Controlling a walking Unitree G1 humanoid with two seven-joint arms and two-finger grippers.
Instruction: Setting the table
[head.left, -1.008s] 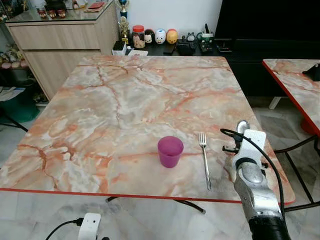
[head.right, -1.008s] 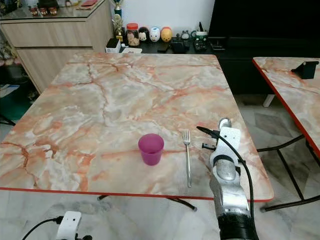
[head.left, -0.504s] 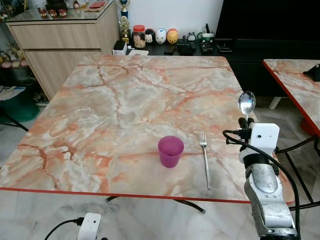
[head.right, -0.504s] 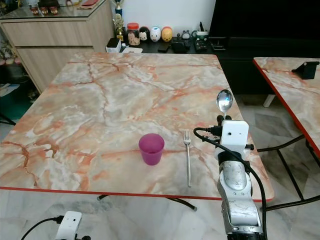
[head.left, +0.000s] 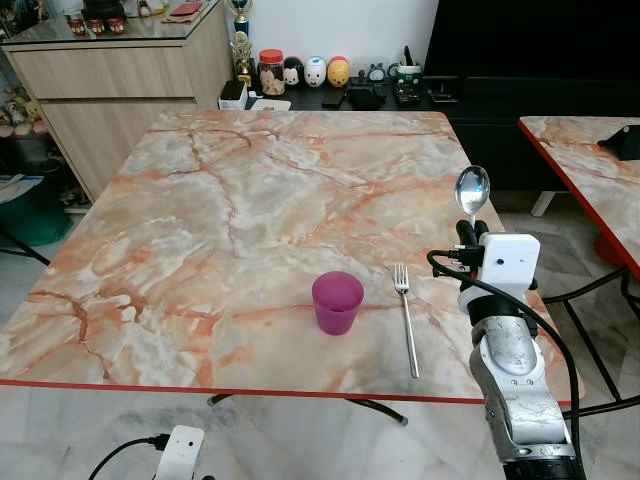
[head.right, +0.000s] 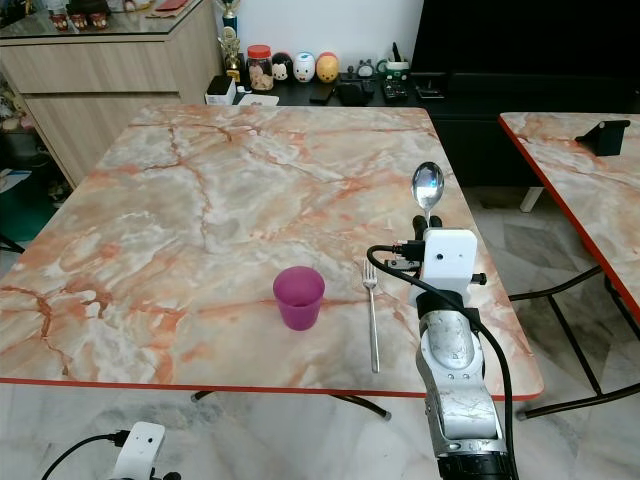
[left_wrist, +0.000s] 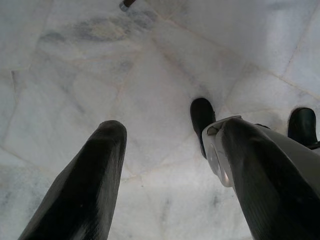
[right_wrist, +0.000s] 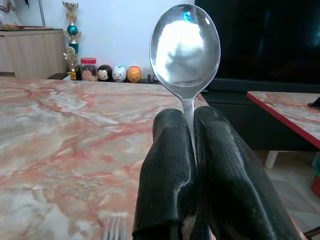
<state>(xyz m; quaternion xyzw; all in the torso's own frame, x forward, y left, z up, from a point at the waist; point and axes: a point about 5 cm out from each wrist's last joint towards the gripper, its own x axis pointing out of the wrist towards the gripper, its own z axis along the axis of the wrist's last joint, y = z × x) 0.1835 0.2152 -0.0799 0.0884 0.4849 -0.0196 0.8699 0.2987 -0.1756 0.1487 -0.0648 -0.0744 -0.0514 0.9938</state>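
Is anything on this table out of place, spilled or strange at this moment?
Nothing stands out. The purple cup stands upright on the marble table, the fork lies straight beside it, and the right gripper holds the spoon upright, above the table's right side.

A square marble-patterned table (head.left: 250, 200) with orange veins and a red edge is seen at the centre of the room. A second table of the same pattern (head.left: 590, 175) is placed at 3 o'clock, well apart from it. A pale wooden cabinet (head.left: 120, 95) with a glass top is set at 10 o'clock. At 12 o'clock a low black shelf (head.left: 340, 98) is lined with small figurines and a jar, against a white wall (head.left: 330, 30). The floor (head.left: 60, 430) is laid with light marble-like tiles. A large dark panel (head.left: 530, 45) is seen at 1 o'clock.
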